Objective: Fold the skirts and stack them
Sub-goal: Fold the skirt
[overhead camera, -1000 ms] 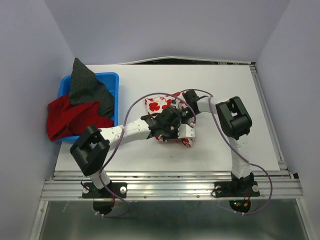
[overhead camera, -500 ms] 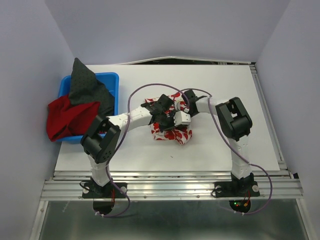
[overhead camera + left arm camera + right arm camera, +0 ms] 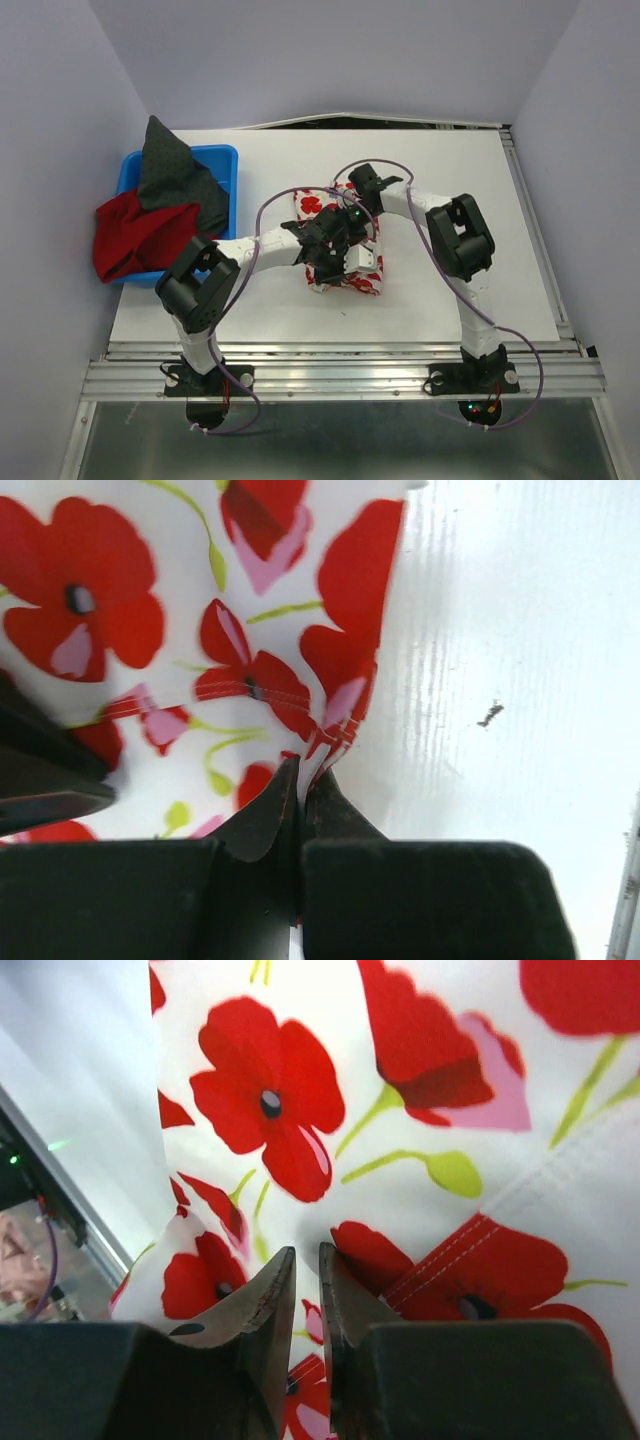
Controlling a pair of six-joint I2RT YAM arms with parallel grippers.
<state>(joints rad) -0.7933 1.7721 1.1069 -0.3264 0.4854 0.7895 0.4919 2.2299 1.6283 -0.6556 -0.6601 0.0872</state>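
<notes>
The white skirt with red flower print lies bunched mid-table under both arms. My left gripper is shut on a stitched hem corner of this skirt, and the cloth is pinched between the jaws of that gripper. My right gripper hovers over the skirt's far side. In the right wrist view the gripper stands open by a narrow gap, with flowered cloth just beyond it and nothing caught. The deep-red skirt and the dark grey skirt hang over the bin.
A blue plastic bin stands at the table's left edge. The white table runs to a metal rail at the near edge. Purple cables loop over both arms above the skirt.
The left arm has lowered the hem toward the table. The right gripper has shifted toward the skirt's far side and its jaws have parted slightly.
</notes>
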